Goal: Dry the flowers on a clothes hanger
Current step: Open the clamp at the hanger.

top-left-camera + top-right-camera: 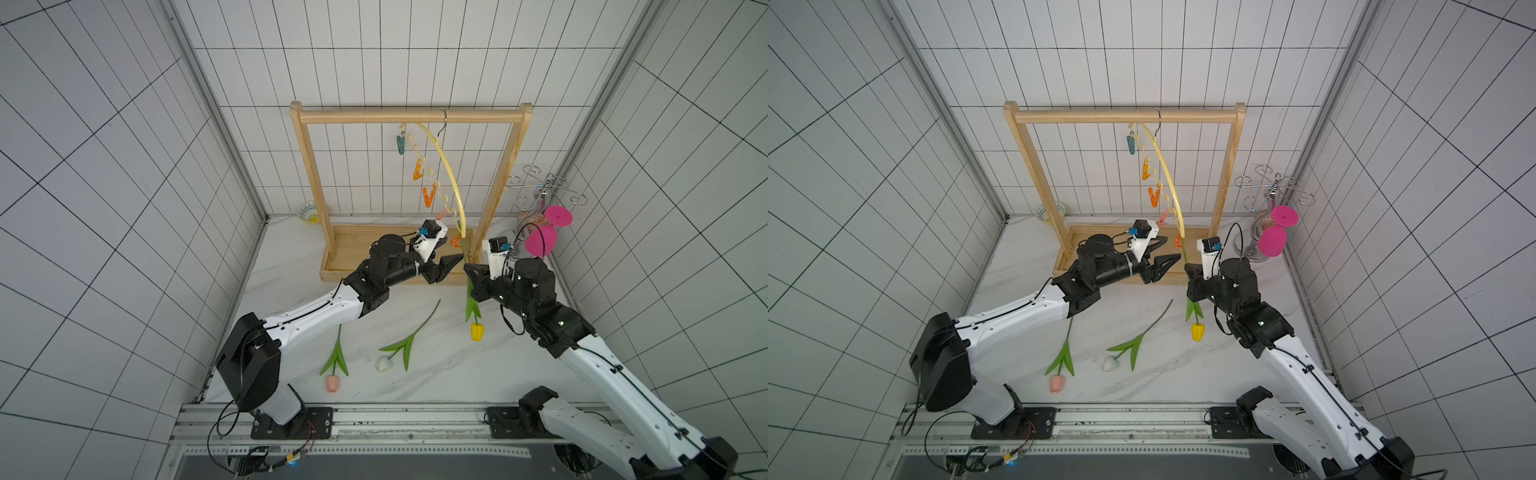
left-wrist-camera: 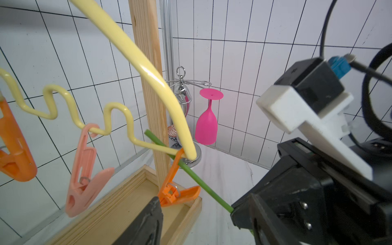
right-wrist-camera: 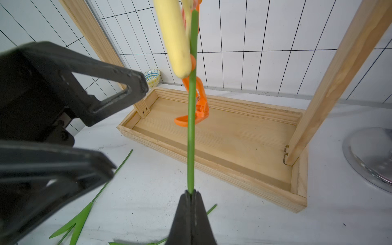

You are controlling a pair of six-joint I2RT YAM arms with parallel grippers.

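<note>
Holding the yellow tulip (image 1: 477,331) should need little force. It looks light and artificial, and I judge that its thin stem (image 3: 191,127) will bend easily and may slip or turn between hard jaws. The best place to take it is the bare stem above the leaves (image 1: 471,307), not the soft head. My right gripper (image 3: 192,194) is clenched on exactly this part, and the head hangs down below it, over the table (image 1: 436,374).

From this grip the stem goes up to the low end of the clothes hanger (image 2: 137,57), where it crosses the orange clip (image 2: 176,191). I cannot tell if the clip bites the stem or only lies beside it. My left gripper (image 3: 127,127) stands just beside this clip, its jaws apart and nothing between them.

The pink tulip (image 1: 332,383) and the white tulip (image 1: 384,363) lie flat on the table, well apart from both grippers. The hanger hangs tilted from the wooden rack (image 1: 411,115).
</note>
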